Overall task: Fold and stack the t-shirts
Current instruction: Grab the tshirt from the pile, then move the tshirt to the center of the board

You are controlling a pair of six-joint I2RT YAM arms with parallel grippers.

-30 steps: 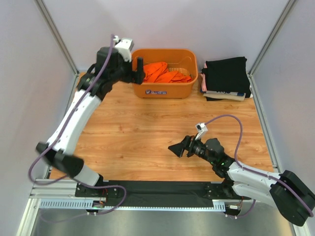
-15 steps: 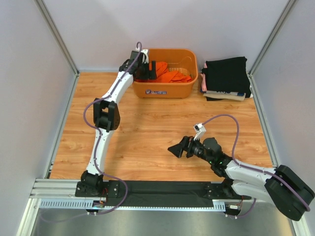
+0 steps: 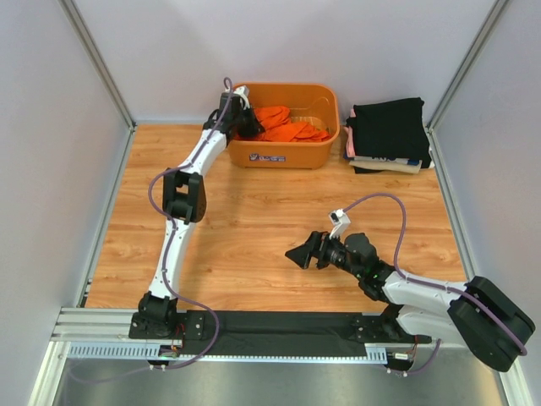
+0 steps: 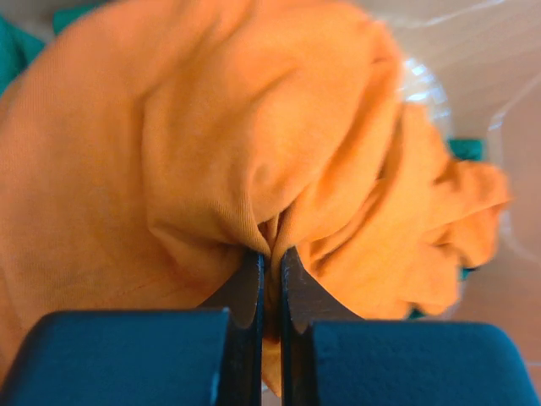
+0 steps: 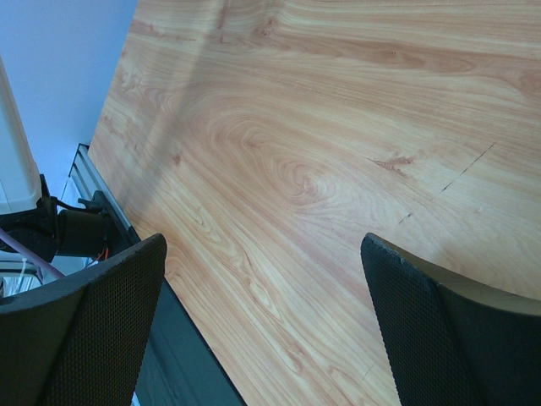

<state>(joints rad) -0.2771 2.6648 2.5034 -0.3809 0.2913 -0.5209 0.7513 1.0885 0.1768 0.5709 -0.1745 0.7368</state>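
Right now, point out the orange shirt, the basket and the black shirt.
orange shirt (image 4: 254, 144): left wrist view, middle of the bunched cloth.
basket (image 3: 304, 155): top view, front wall.
black shirt (image 3: 387, 127): top view, middle of its top.

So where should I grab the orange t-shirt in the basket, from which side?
Pinch a raised fold at the left end of the orange t-shirt, from above, since the basket walls block the sides. Crumpled, its ridges stand up; the left gripper pinches one.

- The basket (image 3: 283, 157) sits at the far edge of the table (image 3: 245, 216).
- A loose t-shirt (image 3: 289, 128) lies in it, with the left gripper (image 3: 246, 123) at its left end.
- The stacked t-shirts (image 3: 387, 127) lie just right of the basket.
- The right gripper (image 3: 303, 254) is over the table's near middle.
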